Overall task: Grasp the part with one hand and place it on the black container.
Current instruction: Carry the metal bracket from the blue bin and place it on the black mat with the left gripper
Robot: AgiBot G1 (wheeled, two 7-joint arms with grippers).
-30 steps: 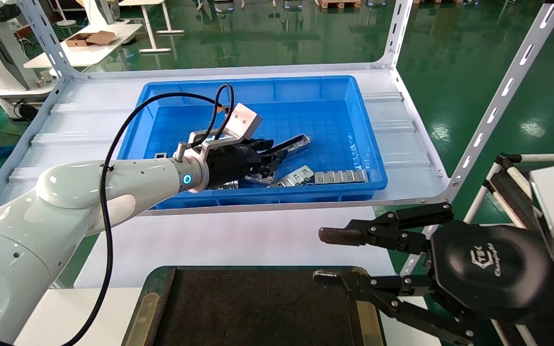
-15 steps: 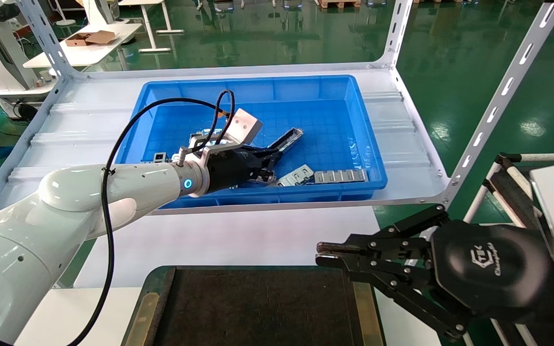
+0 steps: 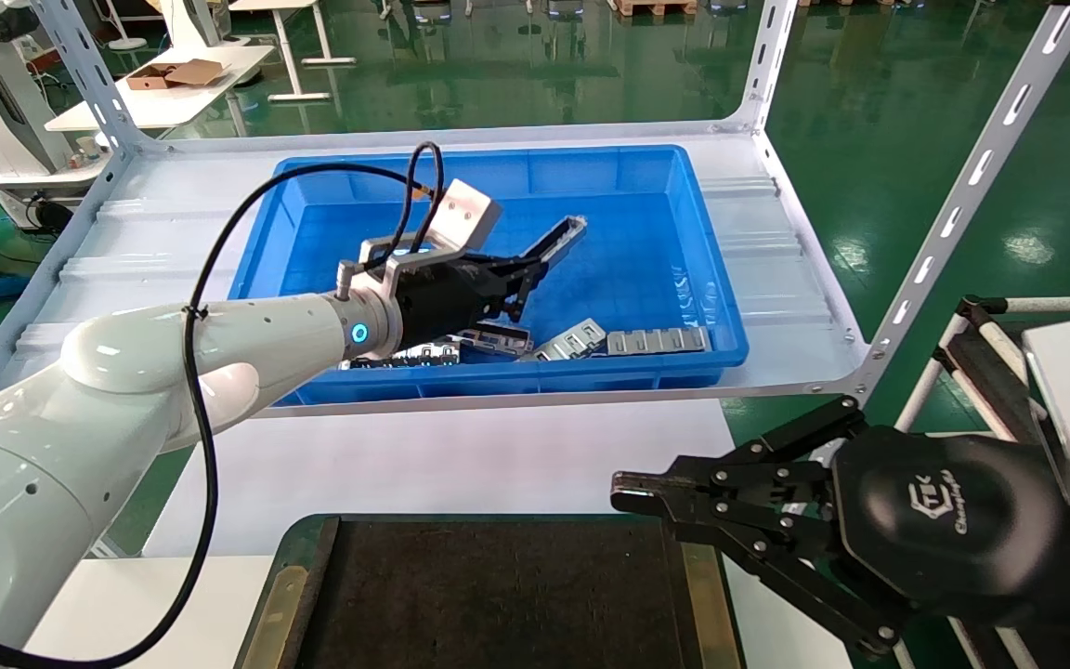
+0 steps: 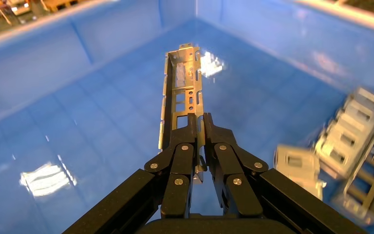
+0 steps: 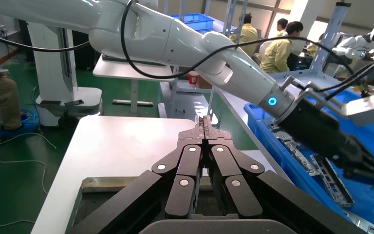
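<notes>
While our left gripper [image 4: 199, 127] pinches one end of the long silver-grey sheet-metal channel housing [image 4: 182, 92] above the blue plastic bin [image 3: 711, 279], we judge it stiff, light, slippery; our right gripper [image 3: 632, 492] waits, fingers together.

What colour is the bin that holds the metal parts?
Blue; the bin shows best in the head view.

Part [image 3: 554, 244] near end hidden inside left hand [image 3: 521, 276]; black container [image 3: 498, 595] cut off by head view's bottom edge
</notes>
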